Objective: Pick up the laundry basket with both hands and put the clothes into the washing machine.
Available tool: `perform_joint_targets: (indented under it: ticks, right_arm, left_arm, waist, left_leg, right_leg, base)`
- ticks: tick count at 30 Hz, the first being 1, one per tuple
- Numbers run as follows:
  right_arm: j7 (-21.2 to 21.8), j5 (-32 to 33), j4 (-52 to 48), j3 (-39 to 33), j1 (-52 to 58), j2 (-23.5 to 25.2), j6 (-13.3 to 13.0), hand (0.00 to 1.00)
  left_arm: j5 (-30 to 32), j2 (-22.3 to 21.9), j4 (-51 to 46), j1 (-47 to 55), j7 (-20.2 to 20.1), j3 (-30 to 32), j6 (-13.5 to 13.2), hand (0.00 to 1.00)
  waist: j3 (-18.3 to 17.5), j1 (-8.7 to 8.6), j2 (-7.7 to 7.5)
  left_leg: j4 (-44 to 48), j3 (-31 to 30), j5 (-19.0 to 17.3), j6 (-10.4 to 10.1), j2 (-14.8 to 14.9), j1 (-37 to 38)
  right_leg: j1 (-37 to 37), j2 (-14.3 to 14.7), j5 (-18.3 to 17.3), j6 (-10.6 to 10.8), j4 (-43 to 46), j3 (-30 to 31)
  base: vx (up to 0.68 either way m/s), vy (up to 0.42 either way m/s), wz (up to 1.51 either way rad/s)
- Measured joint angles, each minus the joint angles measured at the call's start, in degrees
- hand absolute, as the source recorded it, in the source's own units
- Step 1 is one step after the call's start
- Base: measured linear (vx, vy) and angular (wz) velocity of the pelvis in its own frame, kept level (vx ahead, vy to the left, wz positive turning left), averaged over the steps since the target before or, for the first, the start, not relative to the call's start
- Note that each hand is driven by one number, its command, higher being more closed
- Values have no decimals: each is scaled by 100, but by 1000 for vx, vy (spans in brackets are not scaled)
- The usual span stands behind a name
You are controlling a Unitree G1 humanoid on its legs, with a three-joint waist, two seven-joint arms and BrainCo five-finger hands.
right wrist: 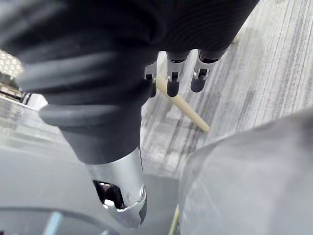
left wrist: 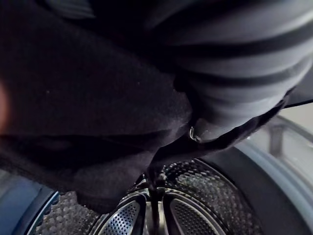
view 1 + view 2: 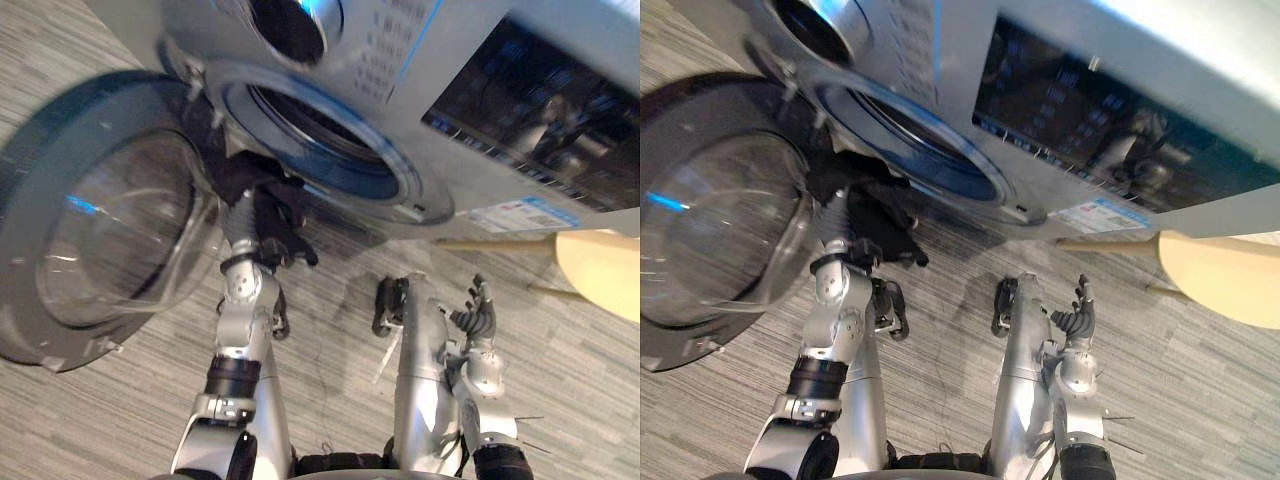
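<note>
My left robot hand, grip unreadable under dark clothes, is at the washing machine mouth, open door beside; right robot hand slack.

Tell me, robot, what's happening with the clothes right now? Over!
Left hand buried in dark clothes at washer opening. Right hand open, empty. Door swung wide, out of the way.

Grey floor w/ fine pale streaks thru-out, looks like plank or carpet strips; at right a cream round-edged furniture top, table or stool can't tell, on thin pale wooden legs.
</note>
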Motion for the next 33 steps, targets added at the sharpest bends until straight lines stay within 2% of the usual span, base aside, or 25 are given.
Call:
perform_joint_targets:
  ticks: [3,6,8,11,12,13,17,21,22,24,25,27,29,30,32,33]
  right_arm:
    - [8,257,-300,-45,-27,-18,-202,0]
    - [29,331,-580,-38,-20,14,-290,0]
    - [48,382,-704,-48,37,3,-288,0]
    - [103,364,-365,-26,254,-45,-176,0]
    - [147,369,-178,-19,369,38,-42,0]
    - [159,369,-163,-18,438,72,-25,0]
    - [312,371,-233,29,653,159,-51,0]
    - [555,380,-329,58,657,166,-71,0]
    - [581,386,-356,62,659,191,-71,0]
    - [677,413,-478,40,722,252,-82,0]
    - [678,424,-491,40,731,258,-87,0]
    - [731,434,-497,25,735,285,-166,0]
    - [788,434,-512,21,738,329,-264,0]
    - [789,434,-531,21,750,342,-296,0]
    - [790,431,-655,38,796,332,-350,0]
    - [791,429,-682,62,822,304,-426,0]
  left_arm:
    - [-436,353,193,-792,75,167,-41,100]
    - [-832,862,427,-1458,92,246,-130,100]
    - [-1150,1213,616,-2067,72,192,-173,100]
    - [-1404,1390,795,-2610,57,54,-180,100]
    - [-1453,1502,865,-2820,49,-59,-197,100]
    - [-1468,1550,869,-2910,46,-113,-200,100]
    - [-1613,1729,944,-3764,31,-558,-241,100]
    - [-1479,2102,1107,-4695,-154,-1192,-247,100]
    - [-1354,2254,1129,-4971,-218,-1363,-248,100]
    - [-536,2553,1347,-5603,-323,-1823,-236,100]
    - [-424,2592,1366,-5668,-325,-1884,-235,100]
    - [338,2811,1495,-6020,-319,-2286,-202,100]
    - [1625,3102,1631,-6449,-290,-2868,-63,100]
    - [1885,3190,1651,-6563,-292,-3076,-43,100]
    - [3456,3465,1661,-6938,-150,-3667,74,100]
    - [4327,3544,1664,-7091,-41,-3896,173,0]
  waist:
    - [-1,-113,-35]
    - [12,-199,-116]
    - [18,-318,-160]
    - [31,-382,-167]
    - [59,-437,-208]
    - [60,-460,-207]
    - [77,-516,-222]
    - [77,-614,-224]
    - [78,-630,-224]
    - [78,-654,-225]
    - [78,-653,-225]
    - [80,-676,-229]
    - [100,-732,-279]
    - [100,-748,-280]
    - [101,-759,-278]
    - [104,-760,-274]
  left_leg:
    - [399,-86,-11,-21,23,-565]
    - [634,-127,-36,-64,140,-945]
    - [775,-213,-35,-72,190,-1241]
    - [884,-244,-24,-50,216,-1426]
    - [926,-247,-42,-77,215,-1452]
    - [940,-250,-43,-78,217,-1490]
    - [1069,-323,-60,-96,312,-1737]
    - [1151,-339,-69,-96,380,-1927]
    - [1167,-333,-69,-95,410,-1985]
    - [1185,-324,-70,-94,458,-2114]
    - [1189,-324,-70,-93,470,-2127]
    - [1196,-331,-75,-86,512,-2185]
    - [1210,-331,-79,-79,561,-2222]
    - [1212,-332,-82,-73,574,-2242]
    - [1208,-318,-96,-48,630,-2321]
    - [1207,-297,-113,-17,667,-2354]
  right_leg:
    - [-572,98,-65,-2,432,73]
    - [-993,233,-60,-14,622,128]
    - [-1256,293,-50,-29,733,122]
    - [-1459,352,-18,-38,829,146]
    - [-1516,355,-7,-58,876,161]
    - [-1550,359,-7,-59,890,164]
    - [-1769,420,15,-92,945,124]
    - [-1972,490,52,-94,987,134]
    - [-2050,522,64,-74,980,142]
    - [-2206,567,94,-62,977,157]
    - [-2220,574,103,-64,974,155]
    - [-2278,611,163,-119,944,137]
    - [-2320,675,198,-96,912,148]
    - [-2330,678,203,-93,900,141]
    - [-2404,714,235,-57,796,127]
    - [-2435,711,260,-39,727,118]
  base:
    - [-86,-87,-1]
    - [-78,-63,-23]
    - [-37,-33,-11]
    - [12,-35,-7]
    - [36,-27,-8]
    - [38,-24,-8]
    - [30,-19,-14]
    - [16,-14,-10]
    - [19,-10,-19]
    - [23,-11,-15]
    - [30,-12,-14]
    - [32,-7,-14]
    - [34,-4,-13]
    - [24,1,-13]
    - [13,18,-25]
    - [8,31,-31]
